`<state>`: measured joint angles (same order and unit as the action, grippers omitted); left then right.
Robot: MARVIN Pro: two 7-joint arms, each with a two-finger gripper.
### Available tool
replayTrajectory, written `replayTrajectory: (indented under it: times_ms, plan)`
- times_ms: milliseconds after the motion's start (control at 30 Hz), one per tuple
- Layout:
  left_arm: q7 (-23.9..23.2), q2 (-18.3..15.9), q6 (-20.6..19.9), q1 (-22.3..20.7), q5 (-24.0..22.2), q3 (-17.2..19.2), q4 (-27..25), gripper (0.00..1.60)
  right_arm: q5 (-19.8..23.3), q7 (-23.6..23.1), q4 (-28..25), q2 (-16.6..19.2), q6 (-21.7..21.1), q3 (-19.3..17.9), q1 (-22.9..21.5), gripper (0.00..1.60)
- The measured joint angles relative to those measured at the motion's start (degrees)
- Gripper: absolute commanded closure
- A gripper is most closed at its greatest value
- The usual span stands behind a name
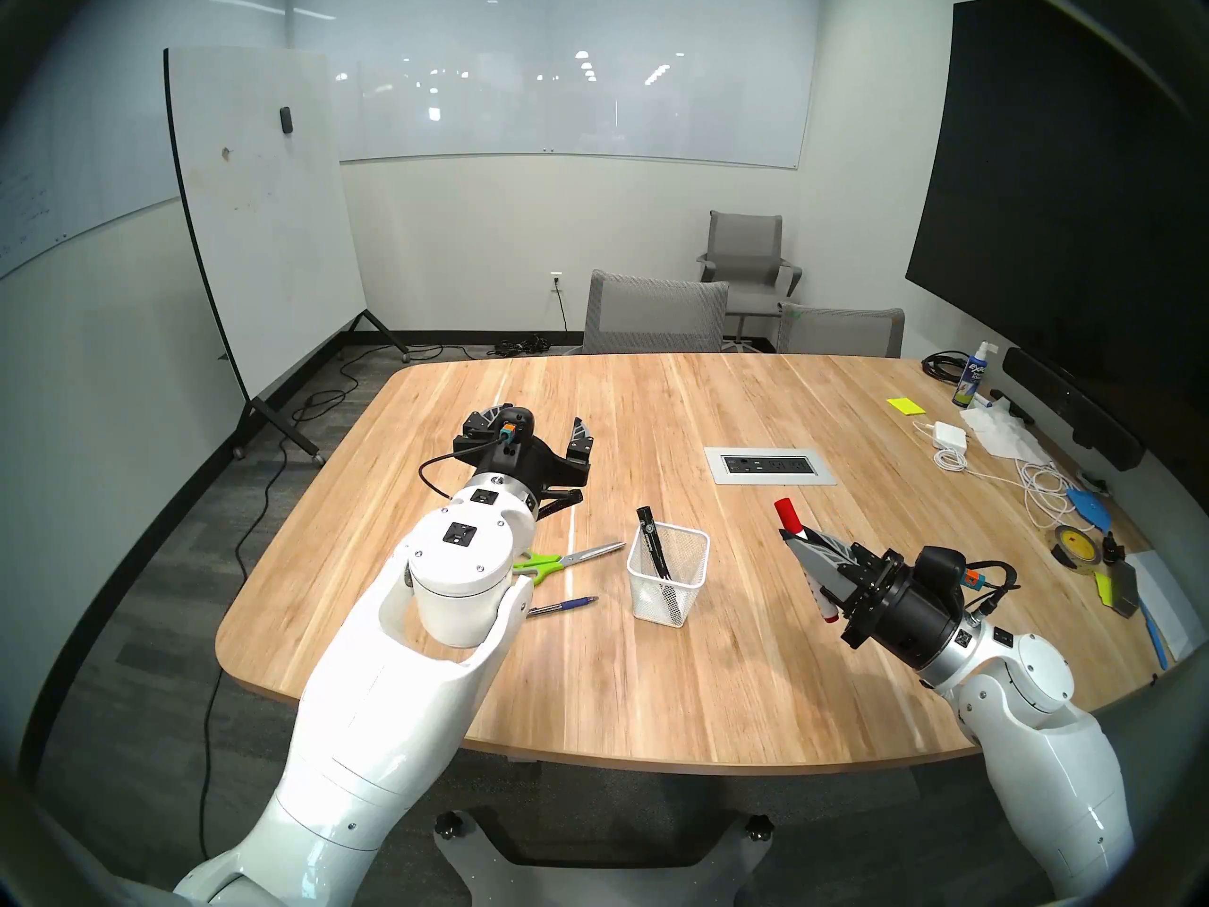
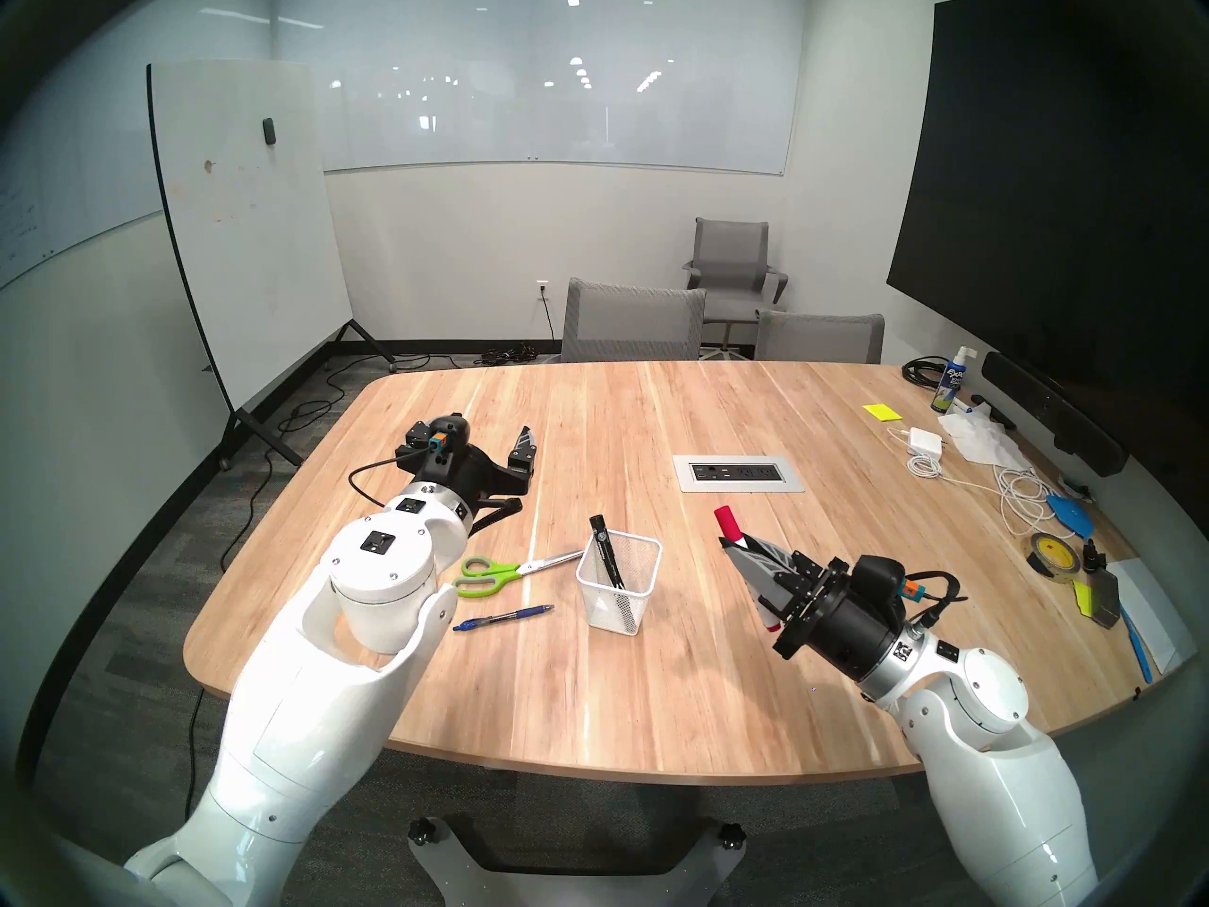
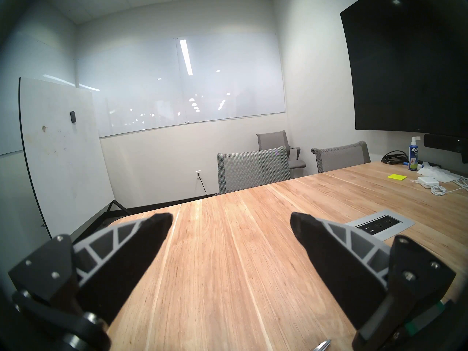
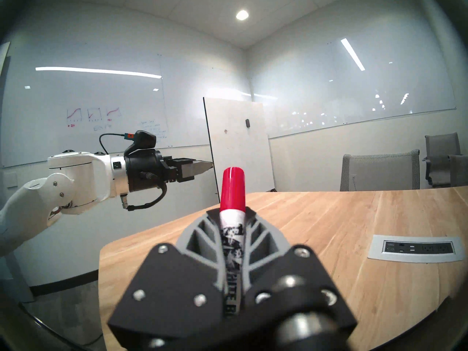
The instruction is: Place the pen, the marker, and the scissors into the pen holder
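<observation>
On table (image 1: 752, 676), holder (image 1: 667, 575) keeps a black marker (image 1: 654, 546); right fingers (image 1: 801, 546) hold red-capped marker (image 1: 788, 516), left fingers (image 1: 533, 428) wide.

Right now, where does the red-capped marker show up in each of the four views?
Head left view: the red-capped marker sits right of centre, clamped in the right gripper, right of the mesh cup.
Head right view: same spot, slightly further left.
Left wrist view: not in it.
Right wrist view: dead centre, cap up.
Shared landmark: the grey power outlet panel set into the table, visible in all four.
</observation>
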<state>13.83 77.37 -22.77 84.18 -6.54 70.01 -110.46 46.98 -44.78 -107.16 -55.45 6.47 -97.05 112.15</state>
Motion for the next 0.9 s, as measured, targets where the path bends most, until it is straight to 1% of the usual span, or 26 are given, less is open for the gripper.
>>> replayTrajectory:
  times_ms: [233,667,900]
  plan:
    - [0.00,0.00,0.00,0.00,0.00,0.00,-0.02,0.00,-0.16,0.39,0.02,-0.79,-0.06,2.23,-1.58,1.60]
    - [0.00,0.00,0.00,0.00,0.00,0.00,-0.01,0.00,-0.83,2.67,0.17,-2.11,-0.26,6.84,-5.25,1.60]
    - [0.00,0.00,0.00,0.00,0.00,0.00,0.00,0.00,-0.58,2.74,-0.46,-2.26,-0.11,6.74,-5.61,1.60]
